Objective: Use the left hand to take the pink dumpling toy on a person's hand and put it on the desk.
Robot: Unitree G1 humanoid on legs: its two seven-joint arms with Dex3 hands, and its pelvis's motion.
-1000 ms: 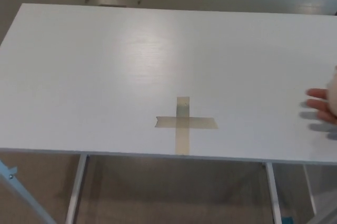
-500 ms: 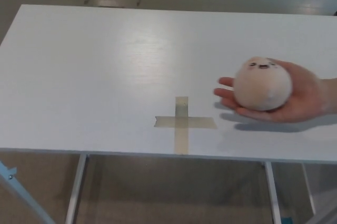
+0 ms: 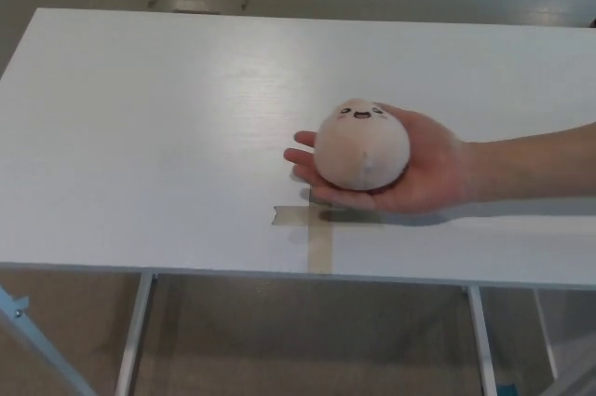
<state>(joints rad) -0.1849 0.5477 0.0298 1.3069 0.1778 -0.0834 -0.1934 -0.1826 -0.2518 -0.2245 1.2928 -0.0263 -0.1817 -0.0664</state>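
White desk (image 3: 140, 135) fills the view, above a tan floor. One round pale-pink plush dumpling toy (image 3: 361, 145) with a small stitched face sits cupped in one person's upturned hand (image 3: 419, 172), just over a single taped cross (image 3: 319, 224). Neither robot hand shows, so their fingers cannot be judged. Reaching from the left, fingers should wrap the toy's sides, avoiding the palm.
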